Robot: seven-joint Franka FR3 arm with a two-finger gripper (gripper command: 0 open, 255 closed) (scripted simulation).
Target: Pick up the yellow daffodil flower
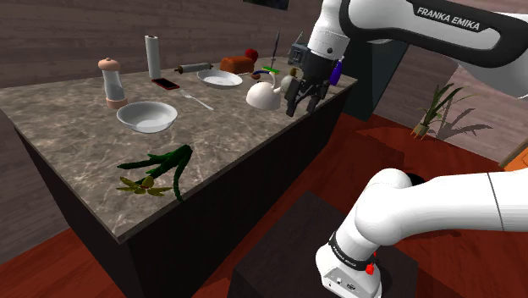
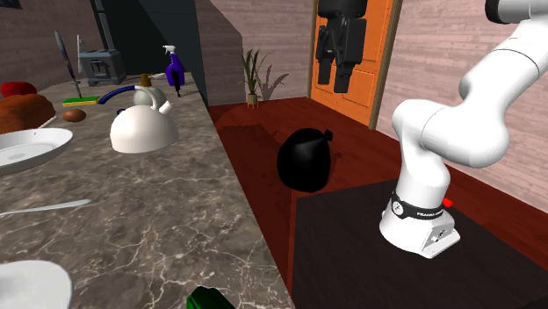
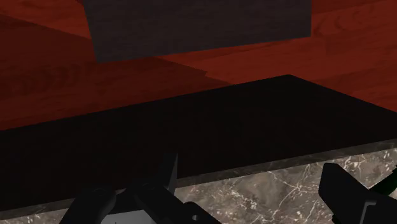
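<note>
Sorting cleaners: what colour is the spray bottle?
The spray bottle is purple, clearest in the second exterior view.

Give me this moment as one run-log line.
phase: pre-grasp | claw: open, empty, near counter edge by kettle | daffodil: lying on counter, untouched, well apart from claw | grasp: not yet done

White round kettle (image 1: 263, 95): on grey marble counter (image 1: 68, 127).
Yellow daffodil flower (image 1: 161, 161): on counter, well apart from kettle, toward shoulder view's lower left.
</note>
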